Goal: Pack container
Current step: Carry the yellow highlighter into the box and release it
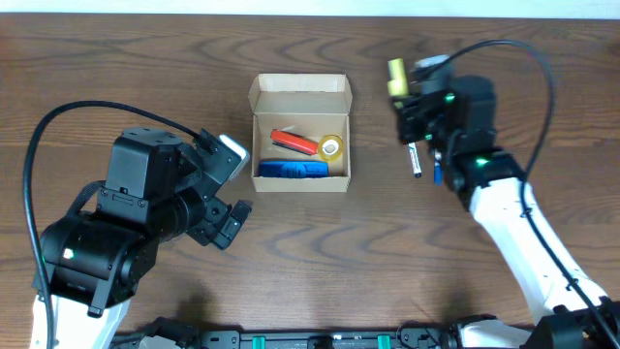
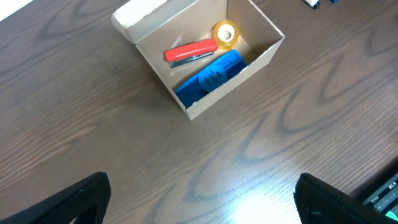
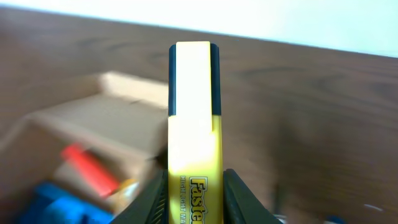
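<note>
The tan cardboard container (image 1: 300, 133) stands open at mid-table with its flap lid folded back. It holds a red stapler (image 1: 294, 142), a yellow tape roll (image 1: 331, 147) and a blue object (image 1: 292, 170). It also shows in the left wrist view (image 2: 200, 56) and, blurred, in the right wrist view (image 3: 99, 118). My right gripper (image 1: 400, 92) is shut on a yellow highlighter (image 3: 193, 130), held above the table to the right of the container. My left gripper (image 1: 225, 208) is open and empty, to the left of and nearer than the container.
A black marker (image 1: 417, 160) and a blue marker (image 1: 437, 172) lie on the wooden table (image 1: 320, 252) to the right of the container, under the right arm. The table's far edge runs along the top.
</note>
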Controlling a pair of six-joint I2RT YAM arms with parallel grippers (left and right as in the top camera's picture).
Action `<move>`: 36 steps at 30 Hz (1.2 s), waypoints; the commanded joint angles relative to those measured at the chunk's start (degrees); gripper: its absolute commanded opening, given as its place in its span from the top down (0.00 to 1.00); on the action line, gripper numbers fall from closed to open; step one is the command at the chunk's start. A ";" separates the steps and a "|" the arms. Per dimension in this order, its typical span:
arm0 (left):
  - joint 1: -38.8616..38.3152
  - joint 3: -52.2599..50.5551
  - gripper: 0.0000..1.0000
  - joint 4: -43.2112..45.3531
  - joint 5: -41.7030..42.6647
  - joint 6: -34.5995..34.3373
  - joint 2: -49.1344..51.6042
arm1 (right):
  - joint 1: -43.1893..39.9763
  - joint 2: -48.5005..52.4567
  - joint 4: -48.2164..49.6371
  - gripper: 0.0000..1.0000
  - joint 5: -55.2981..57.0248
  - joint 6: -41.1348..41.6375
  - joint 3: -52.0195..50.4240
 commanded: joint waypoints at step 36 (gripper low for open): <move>0.15 1.09 0.05 -0.11 -0.17 0.81 0.04 | 16.76 21.88 -21.46 0.99 -12.48 -41.51 18.60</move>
